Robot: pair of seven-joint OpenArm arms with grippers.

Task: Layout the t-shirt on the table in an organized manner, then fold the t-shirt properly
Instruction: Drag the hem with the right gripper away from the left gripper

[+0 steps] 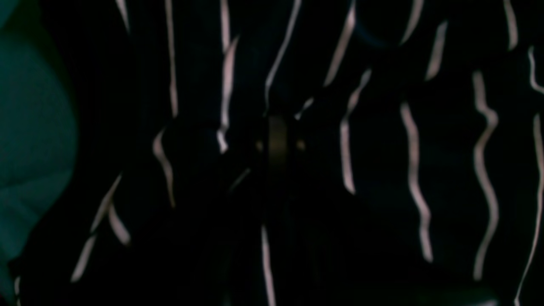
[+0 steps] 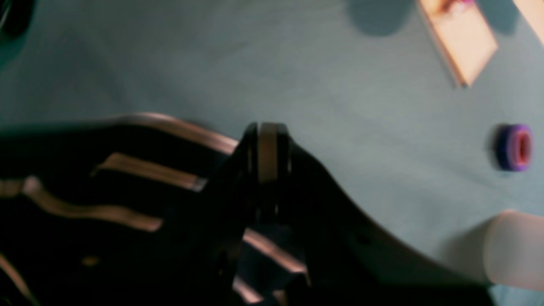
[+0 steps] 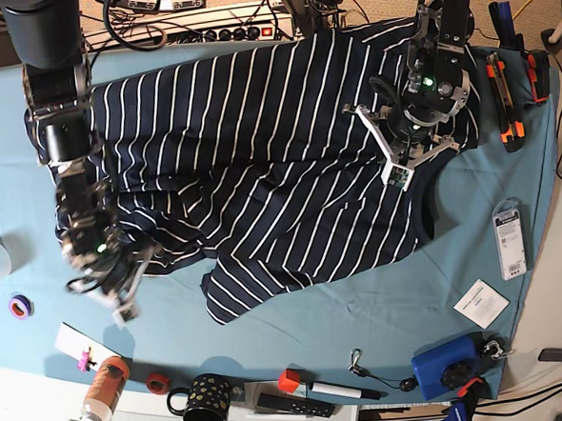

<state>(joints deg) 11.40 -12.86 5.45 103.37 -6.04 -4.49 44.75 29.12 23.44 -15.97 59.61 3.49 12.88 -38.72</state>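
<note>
Mid-layout, by the look of it. T-shirt [image 3: 259, 155] spread across the far half of the worktop [image 3: 382, 309], still rumpled — collar end toward the base view's right, hem toward the left, so long axis running roughly side to side along the worktop, tilted a bit toward the near edge.

Right gripper [image 3: 113, 278], on the base view's left, sitting at the shirt's near-left edge, fingers clenched on nothing; wrist view shows the pads pinched together with fabric only behind them [image 2: 272, 153]. Rest of the shirt lying away from it, up and across toward the other arm.

Left gripper [image 3: 406, 146] at the collar/shoulder end, fingers clenched too, buried in stripes in its own wrist view [image 1: 278, 144] — looks like a grasp on the cloth, though too dark to be sure how much.

Probably calls for pulling the two ends apart along that long axis to flatten the wrinkled middle. Lower flap [image 3: 257, 279] near the front still folded over, closer to the right arm.
</note>
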